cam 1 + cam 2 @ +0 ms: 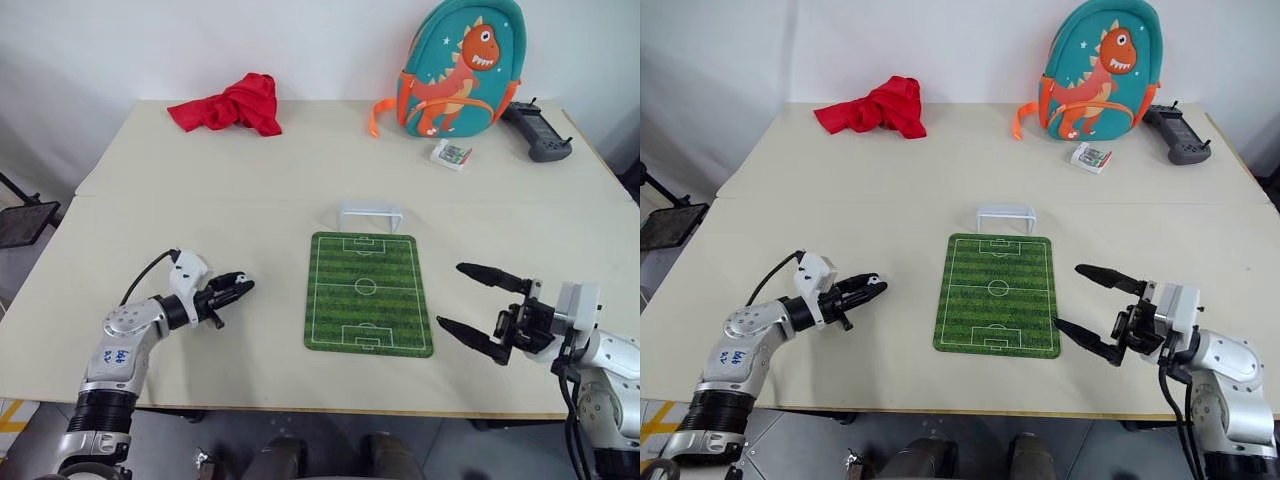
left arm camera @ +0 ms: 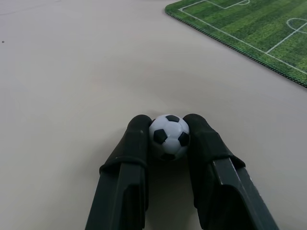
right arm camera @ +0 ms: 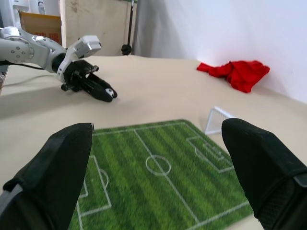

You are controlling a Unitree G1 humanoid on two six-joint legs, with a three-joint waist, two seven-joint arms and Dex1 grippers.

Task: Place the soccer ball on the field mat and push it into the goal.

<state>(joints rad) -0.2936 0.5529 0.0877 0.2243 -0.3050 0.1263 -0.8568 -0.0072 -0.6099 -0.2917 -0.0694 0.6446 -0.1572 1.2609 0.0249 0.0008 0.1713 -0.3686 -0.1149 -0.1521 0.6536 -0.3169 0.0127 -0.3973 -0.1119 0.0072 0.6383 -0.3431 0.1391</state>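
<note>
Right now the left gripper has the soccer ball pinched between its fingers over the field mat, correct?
Not quite. The left gripper does pinch the soccer ball, but over bare table beside the field mat, as the left wrist view shows.

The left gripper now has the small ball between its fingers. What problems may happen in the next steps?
1. The soccer ball sits only at the tips of the left gripper, so it may slip out on the way to the field mat.
2. Released on the mat, a round ball may roll off its edge.
3. The goal is narrow and stands loose at the mat's far end; an off-line push may miss or shift it.
</note>
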